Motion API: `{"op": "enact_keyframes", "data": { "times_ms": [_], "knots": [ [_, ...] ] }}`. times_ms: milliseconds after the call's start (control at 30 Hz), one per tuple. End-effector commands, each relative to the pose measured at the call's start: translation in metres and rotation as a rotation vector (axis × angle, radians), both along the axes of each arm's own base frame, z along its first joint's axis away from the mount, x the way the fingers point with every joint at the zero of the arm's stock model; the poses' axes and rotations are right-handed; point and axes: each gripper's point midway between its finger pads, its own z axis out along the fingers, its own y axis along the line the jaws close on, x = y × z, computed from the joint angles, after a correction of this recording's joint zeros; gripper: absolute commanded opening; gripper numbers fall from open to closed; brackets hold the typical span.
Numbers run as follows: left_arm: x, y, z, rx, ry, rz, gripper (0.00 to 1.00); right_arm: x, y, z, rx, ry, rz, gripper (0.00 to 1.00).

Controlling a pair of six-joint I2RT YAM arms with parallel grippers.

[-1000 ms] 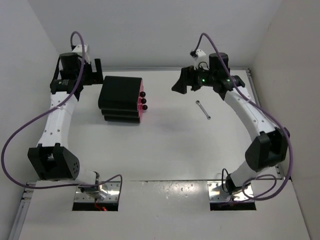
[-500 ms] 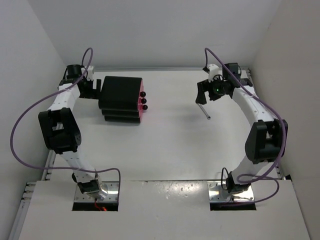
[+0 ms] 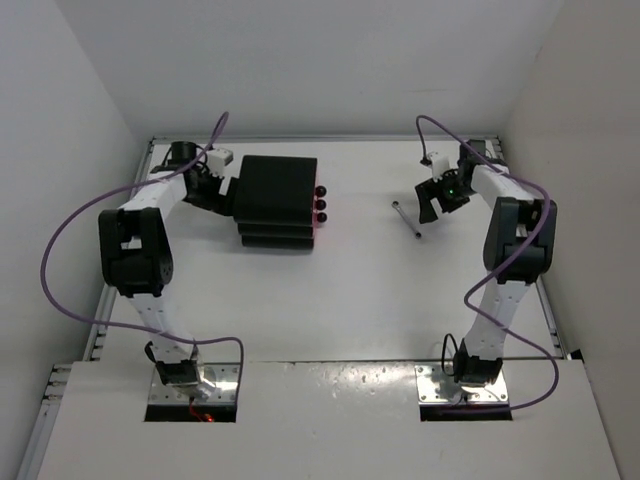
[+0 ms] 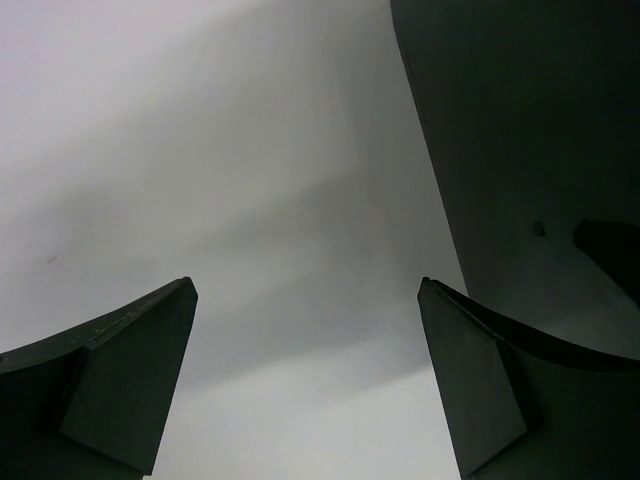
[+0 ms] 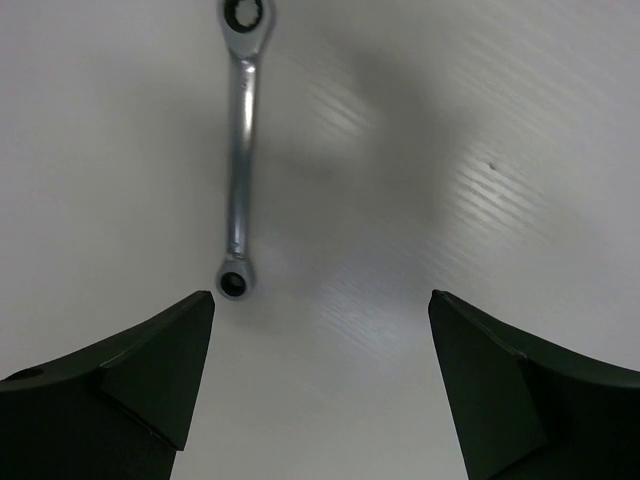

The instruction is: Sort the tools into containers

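Jaws stand apart on both arms, with nothing held in either.

From the top camera, the right gripper point(image 3: 431, 202) hangs just beside the silver wrench point(image 3: 407, 221). The wrench lies flat on the white table point(image 3: 360, 300), well apart from the black cabinet point(image 3: 275, 195). The cabinet's pink drawers point(image 3: 314, 212) and their black knobs point(image 3: 320, 205) face the wrench. The left gripper point(image 3: 221, 187) sits at the cabinet's opposite side, away from the drawers and far from the tool.

In the left wrist view, the spread fingers point(image 4: 110, 390) frame bare table. The cabinet's dark wall fills the right of the picture, and no tool shows.

In the right wrist view, the open fingers point(image 5: 130, 380) look down on the wrench. It lies ahead of the jaws and off toward the finger at the picture's left, with its near ring just beyond that fingertip. Its long axis runs almost straight away from the camera, so it lies square to the line on which the jaws close.

The right arm is plainly the nearer. Its pick-up likely calls for a forward reach and a sideways shift to centre the shaft between the fingers.
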Motion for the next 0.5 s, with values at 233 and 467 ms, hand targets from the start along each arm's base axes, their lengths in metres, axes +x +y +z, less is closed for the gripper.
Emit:
{"op": "enact_keyframes", "data": {
  "times_ms": [233,467],
  "knots": [
    [0.015,-0.062,0.006,-0.060,-0.028,-0.140,1.00,0.027,-0.003,0.013,-0.023,-0.086,0.038,0.79],
    [0.016,-0.046,0.057,-0.022,-0.138,-0.040,1.00,0.035,0.026,0.002,-0.099,-0.051,0.043,0.60]
  ]
}}
